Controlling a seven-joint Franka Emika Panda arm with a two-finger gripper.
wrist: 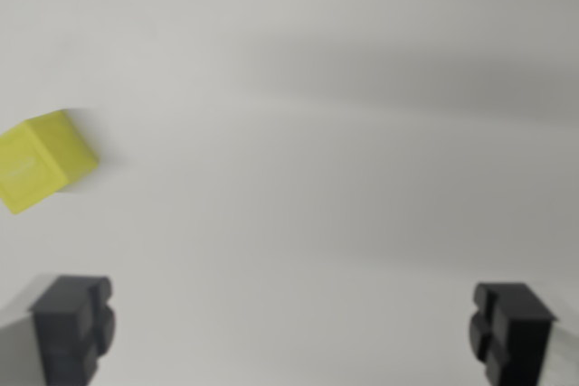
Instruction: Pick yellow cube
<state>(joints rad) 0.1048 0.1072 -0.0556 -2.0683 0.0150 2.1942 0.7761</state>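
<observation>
A yellow cube [43, 160] rests on the pale white surface at the wrist view's far left edge, turned at an angle, partly blurred. My gripper [291, 336] is open, its two dark fingertips [74, 324] showing at the bottom left and bottom right of the picture. Nothing sits between them. The cube lies above and slightly left of the left fingertip, outside the gap between the fingers.
A plain white surface [326, 187] fills the view. A soft grey shadow band [425, 79] runs across the upper right.
</observation>
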